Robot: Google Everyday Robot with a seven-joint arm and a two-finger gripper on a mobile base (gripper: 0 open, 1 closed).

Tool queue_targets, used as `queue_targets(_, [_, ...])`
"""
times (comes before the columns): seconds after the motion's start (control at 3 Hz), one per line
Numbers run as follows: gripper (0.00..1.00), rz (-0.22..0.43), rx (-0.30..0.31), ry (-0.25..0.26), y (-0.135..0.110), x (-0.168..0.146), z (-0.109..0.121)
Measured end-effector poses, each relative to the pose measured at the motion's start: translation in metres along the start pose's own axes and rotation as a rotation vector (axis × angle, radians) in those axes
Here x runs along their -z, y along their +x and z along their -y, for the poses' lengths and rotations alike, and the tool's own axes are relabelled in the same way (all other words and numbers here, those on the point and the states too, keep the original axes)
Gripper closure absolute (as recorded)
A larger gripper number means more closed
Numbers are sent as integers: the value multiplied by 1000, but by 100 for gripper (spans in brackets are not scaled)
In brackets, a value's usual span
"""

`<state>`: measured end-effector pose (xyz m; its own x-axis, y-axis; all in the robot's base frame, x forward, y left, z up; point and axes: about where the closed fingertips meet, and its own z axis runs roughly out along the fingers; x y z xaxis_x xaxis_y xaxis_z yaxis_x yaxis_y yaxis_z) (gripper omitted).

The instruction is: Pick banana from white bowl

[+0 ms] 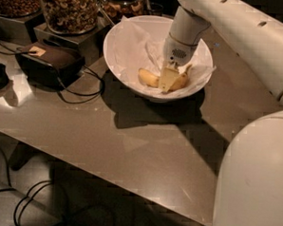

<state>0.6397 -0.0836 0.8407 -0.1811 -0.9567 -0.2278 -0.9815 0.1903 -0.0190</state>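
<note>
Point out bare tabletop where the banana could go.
Bare: the table between the white bowl and the near edge. Crowded: back left, with nut jars, black box and cables. The claw is in the bowl at the banana.

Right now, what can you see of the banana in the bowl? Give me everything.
The curved yellow banana lies on its side on crumpled white paper in the front part of the deep round white bowl. Its ends curl upward. It looks unpeeled and smooth, and the right end narrows to a darker stem tip. The robot's tool sits over its middle from above, so only the two ends show.
</note>
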Motion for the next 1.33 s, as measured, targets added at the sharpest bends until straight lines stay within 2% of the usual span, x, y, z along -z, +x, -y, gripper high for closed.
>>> queue_targets(0.33, [84, -3, 11, 14, -3, 0, 1])
queue_targets(0.67, [100, -3, 11, 14, -3, 0, 1])
queue_targets(1.0, [100, 21, 12, 37, -2, 17, -4])
queue_targets(1.33, [100, 26, 4, 79, 0, 48, -15])
